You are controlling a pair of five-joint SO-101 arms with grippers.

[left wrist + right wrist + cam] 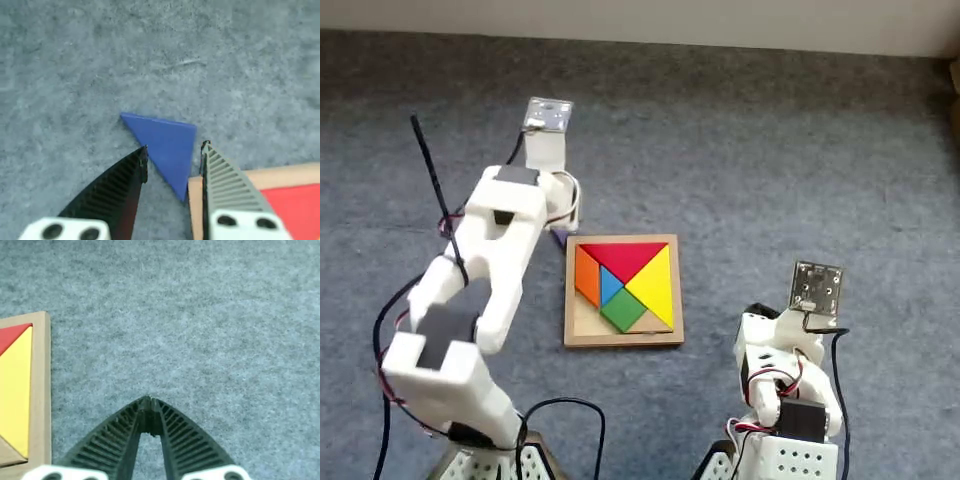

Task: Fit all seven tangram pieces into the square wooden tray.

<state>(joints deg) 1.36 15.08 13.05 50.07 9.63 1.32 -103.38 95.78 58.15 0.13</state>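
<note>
Tray corner crowds left hand, spread around blue triangle; right hand closed.

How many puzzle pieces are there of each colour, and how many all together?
Red piece: 1
Orange piece: 1
Yellow piece: 1
Green piece: 1
Light blue piece: 1
Brown piece: 1
Dark blue piece, outside the tray: 1
Total: 7 in sight

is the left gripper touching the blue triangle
Cannot tell: left wrist view has the left gripper straddling the blue triangle, black finger at its edge, contact unclear.
</note>
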